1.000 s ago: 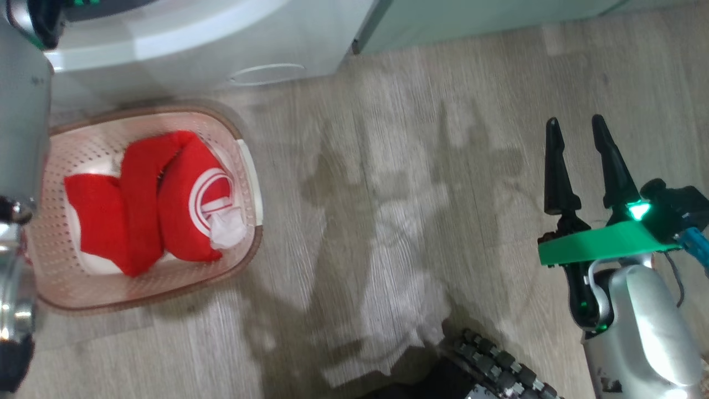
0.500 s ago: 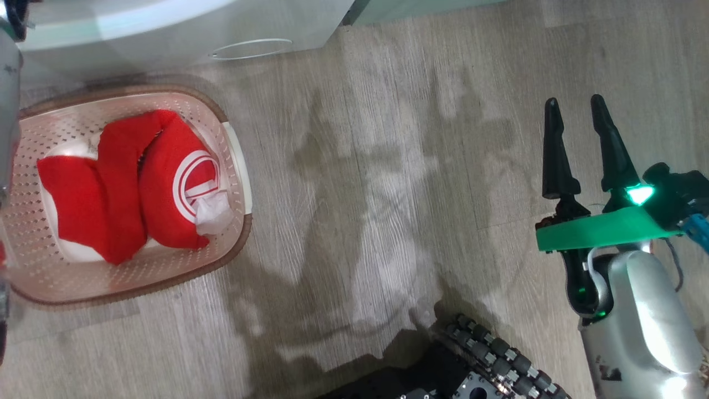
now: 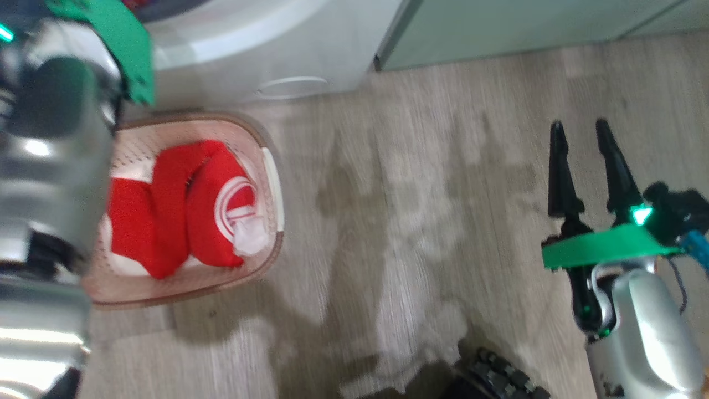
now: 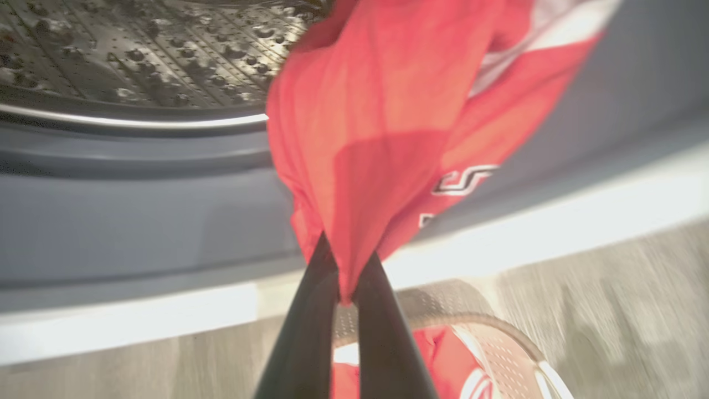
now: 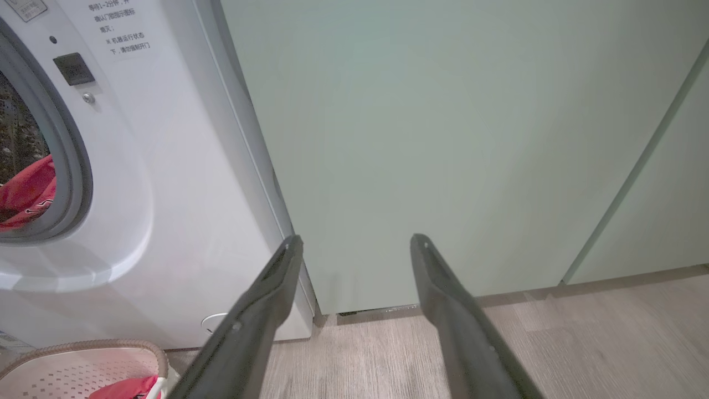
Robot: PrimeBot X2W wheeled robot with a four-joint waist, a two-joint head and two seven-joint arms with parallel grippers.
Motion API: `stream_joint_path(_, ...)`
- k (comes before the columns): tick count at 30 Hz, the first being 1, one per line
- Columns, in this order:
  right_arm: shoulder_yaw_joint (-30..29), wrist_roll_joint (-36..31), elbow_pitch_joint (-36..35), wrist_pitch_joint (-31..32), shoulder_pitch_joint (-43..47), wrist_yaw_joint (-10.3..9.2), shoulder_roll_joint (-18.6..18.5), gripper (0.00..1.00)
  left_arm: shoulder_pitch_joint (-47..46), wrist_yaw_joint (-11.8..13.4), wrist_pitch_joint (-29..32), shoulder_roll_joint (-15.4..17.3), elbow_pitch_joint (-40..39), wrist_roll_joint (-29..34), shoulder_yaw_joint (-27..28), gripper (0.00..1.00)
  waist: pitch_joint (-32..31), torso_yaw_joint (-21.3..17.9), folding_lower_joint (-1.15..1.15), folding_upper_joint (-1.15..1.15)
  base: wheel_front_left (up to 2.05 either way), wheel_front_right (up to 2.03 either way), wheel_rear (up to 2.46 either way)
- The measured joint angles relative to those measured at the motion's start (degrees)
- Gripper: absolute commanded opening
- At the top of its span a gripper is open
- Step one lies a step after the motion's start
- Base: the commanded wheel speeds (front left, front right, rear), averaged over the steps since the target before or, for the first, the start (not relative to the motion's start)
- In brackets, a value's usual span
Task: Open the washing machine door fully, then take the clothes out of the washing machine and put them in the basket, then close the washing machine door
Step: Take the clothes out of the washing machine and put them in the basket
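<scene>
My left gripper point(image 4: 347, 249) is shut on a fold of red clothes point(image 4: 376, 111) that hangs out over the grey seal of the washing machine point(image 4: 138, 221), with the steel drum behind. Below it stands the cream basket point(image 4: 515, 339). The basket point(image 3: 221, 117) holds more red and white clothes point(image 3: 188, 216) and sits on the floor before the white washing machine point(image 3: 249, 44). My left forearm point(image 3: 50, 144) covers the basket's left side. My right gripper point(image 3: 579, 130) stands open over bare floor, far right of the basket. The washing machine door is out of view.
Pale green cabinets point(image 5: 443, 138) stand right of the machine point(image 5: 166, 166), straight ahead of my open right gripper point(image 5: 357, 241). Red cloth point(image 5: 25, 191) shows in the drum opening. Wooden floor point(image 3: 415, 221) stretches between basket and right arm. My wheeled base point(image 3: 498, 379) shows at the bottom edge.
The head camera has shifted, and my left forearm with its green plate has come into view over the basket's left side. My left gripper has shut. The right gripper has stayed open.
</scene>
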Motion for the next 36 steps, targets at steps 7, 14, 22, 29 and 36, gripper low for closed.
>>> stream_joint_path(7, -0.10, -0.15, 0.98, 0.00, 4.32, 0.00, -0.90, 1.00, 8.60, -3.49, -7.54, -3.92, -0.03, -0.08, -2.42, 0.00, -6.84, 3.21, 0.00, 0.00, 0.00, 0.00, 0.00)
stream_joint_path(14, -0.14, -0.31, 1.93, 0.00, 8.18, 0.00, -1.78, 1.00, 19.55, -4.76, -10.45, -6.60, 0.03, 0.43, -5.61, 0.00, -13.47, 6.69, 0.00, 0.00, 0.00, 0.00, 0.00)
stream_joint_path(22, 0.26, -0.31, 2.40, 0.00, 10.47, 0.00, -1.97, 1.00, 27.52, -5.21, -10.16, -7.19, 0.13, 0.37, -7.93, 0.00, -18.80, 9.63, 0.00, 0.00, 0.00, 0.00, 0.00)
stream_joint_path(29, 0.71, -0.31, 2.29, 0.00, 10.73, 0.00, -2.32, 1.00, 33.78, -7.04, -7.95, -7.42, 0.60, -1.63, -8.47, 0.00, -18.39, 9.57, 0.00, 0.00, 0.00, 0.00, 0.00)
stream_joint_path(36, 0.88, -0.21, 1.77, 0.00, 9.79, 0.00, -2.65, 1.00, 33.44, -7.37, -8.32, -6.76, 0.66, -4.53, -6.64, 0.00, -14.06, 8.49, 0.00, 0.00, 0.00, 0.00, 0.00)
